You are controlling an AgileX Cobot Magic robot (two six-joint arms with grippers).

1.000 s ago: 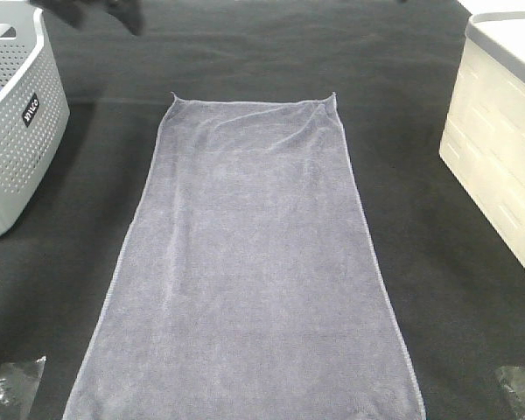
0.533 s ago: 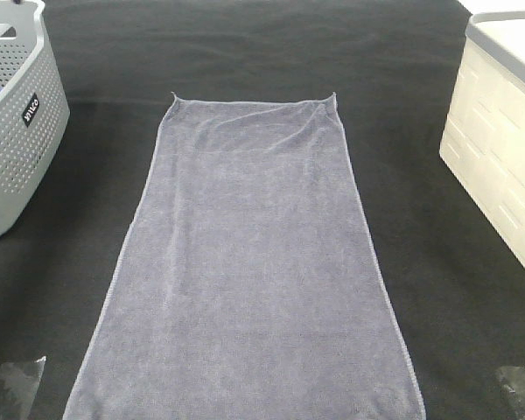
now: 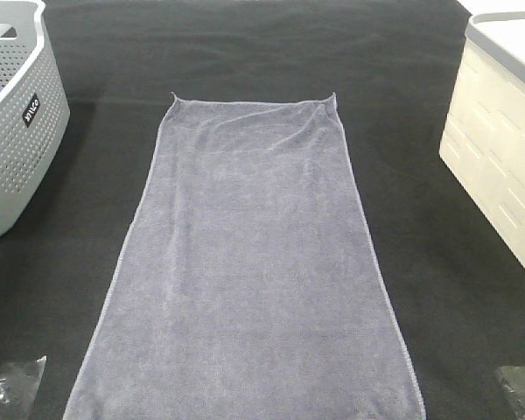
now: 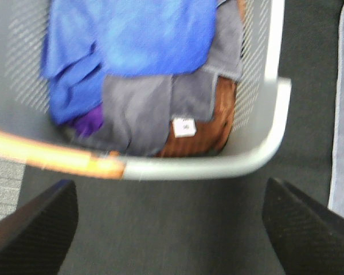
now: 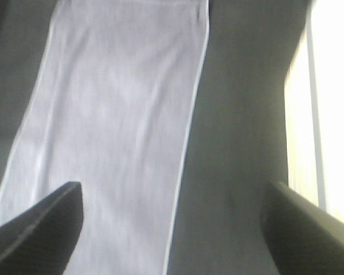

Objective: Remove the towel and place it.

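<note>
Greyish-lavender terry, the towel (image 3: 245, 262) lies flat and lengthwise on the black table covering (image 3: 245, 52), between a grey perforated basket (image 3: 22, 131) and a cream bin (image 3: 499, 157). Left gripper (image 4: 171, 229) hangs wide apart above the basket; right gripper (image 5: 169, 229), equally spread, hovers over the towel's edge, empty.

My left gripper (image 4: 172, 229) carries two black fingers (image 4: 31, 229) with a fine woven texture and tapered tips. My right gripper (image 5: 172, 229) matches, with dark wedge-shaped fingers (image 5: 309, 229).
</note>
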